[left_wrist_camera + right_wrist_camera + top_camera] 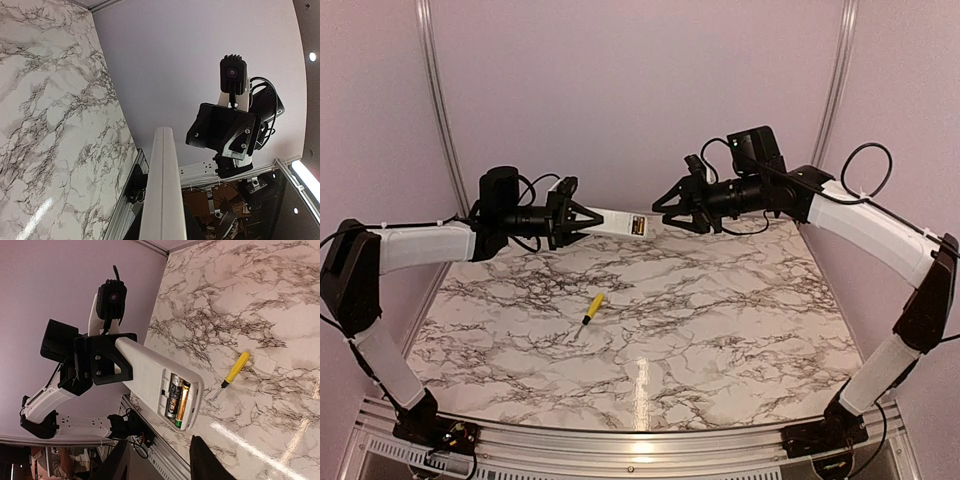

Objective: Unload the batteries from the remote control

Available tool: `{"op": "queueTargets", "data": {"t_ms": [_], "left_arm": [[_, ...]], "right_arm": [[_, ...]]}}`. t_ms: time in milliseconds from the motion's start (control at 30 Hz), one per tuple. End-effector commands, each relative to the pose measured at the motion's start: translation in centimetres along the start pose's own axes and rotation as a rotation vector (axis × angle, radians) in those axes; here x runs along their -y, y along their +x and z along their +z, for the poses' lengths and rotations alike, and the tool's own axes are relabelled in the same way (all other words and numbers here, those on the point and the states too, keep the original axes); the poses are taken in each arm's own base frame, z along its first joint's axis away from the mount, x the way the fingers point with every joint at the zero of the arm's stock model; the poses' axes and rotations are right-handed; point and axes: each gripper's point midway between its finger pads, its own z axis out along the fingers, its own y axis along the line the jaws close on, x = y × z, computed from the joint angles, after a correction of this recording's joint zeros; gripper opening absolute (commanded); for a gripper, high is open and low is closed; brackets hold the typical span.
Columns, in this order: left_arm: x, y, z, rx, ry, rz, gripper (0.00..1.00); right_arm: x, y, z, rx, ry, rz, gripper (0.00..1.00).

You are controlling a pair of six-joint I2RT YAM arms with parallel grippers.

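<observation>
**Marble counter (720,330), remote control (625,224) held above it**

Overhead: lilac walls (620,80) close in the counter. The left hand (582,222) clamps one end of the white remote control and holds it level in the air. The right hand (662,210), fingers partly open, hangs near the other end. A yellow-handled screwdriver (590,310) lies on the counter below.

Left wrist: the remote control juts out toward the right hand.

Right wrist: two batteries (178,397), one dark and one gold, lie side by side in the remote control's open recess. A small white square piece (265,363) lies beside the screwdriver.
</observation>
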Motion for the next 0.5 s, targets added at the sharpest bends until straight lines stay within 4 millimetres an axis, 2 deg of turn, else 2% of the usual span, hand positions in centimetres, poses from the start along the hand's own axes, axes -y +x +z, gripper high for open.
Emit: {"op": "queueTargets", "data": {"t_ms": [0,233,333,467], "left_arm": [[-1.5,1.1,-0.7,-0.010,-0.108,0.049,0.00],[-4.9,3.3,-2.0,-0.009,-0.235,0.029,0.00],[-6.3,4.5,-2.5,-0.002,-0.260,0.008,0.00],[-7.1,6.1,-2.3,-0.005,-0.268,-0.005,0.00]], "right_arm": [[0.0,-0.3,0.0,0.007,0.040,-0.034,0.42],[1.0,-0.2,-0.2,0.013,0.088,-0.055,0.59],[2.0,-0.1,-0.3,0.018,0.132,-0.059,0.65],[3.2,0.3,-0.4,0.008,0.175,-0.063,0.73]]}}
